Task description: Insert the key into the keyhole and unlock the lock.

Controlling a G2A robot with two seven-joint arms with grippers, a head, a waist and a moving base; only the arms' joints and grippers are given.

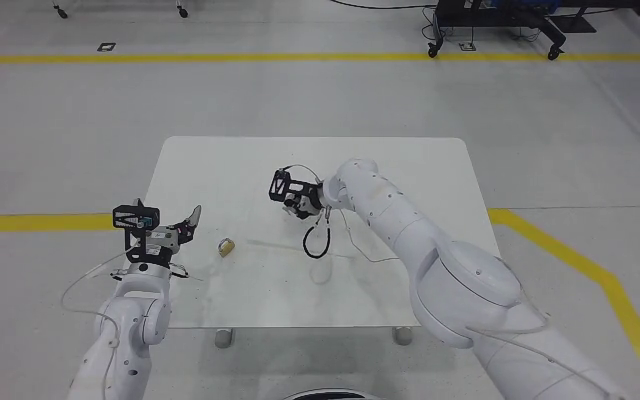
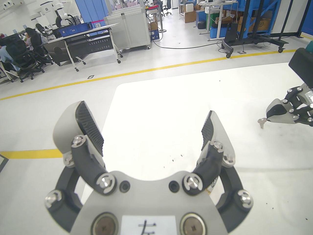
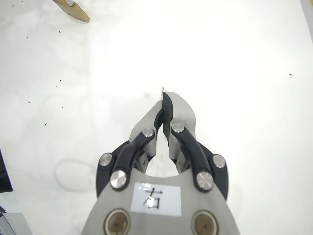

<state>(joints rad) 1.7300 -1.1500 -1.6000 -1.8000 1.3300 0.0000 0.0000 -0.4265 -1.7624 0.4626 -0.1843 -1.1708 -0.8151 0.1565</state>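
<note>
Top view: the lock [image 1: 227,246] lies on the white surface [image 1: 400,170]. The left gripper [image 1: 188,240] is just beside the lock, at the surface's left edge. The right gripper [image 1: 300,208] is farther from the lock, toward the middle.

Left wrist view: the left jaws are spread wide, with nothing between them.

Right wrist view: the right jaws pinch the key [image 3: 162,91], and bare surface separates it from the lock.

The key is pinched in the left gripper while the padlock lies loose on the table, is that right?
Not quite. The key is pinched in the right gripper, as the right wrist view shows; the left gripper is open and holds nothing. The padlock does lie loose on the table.
</note>
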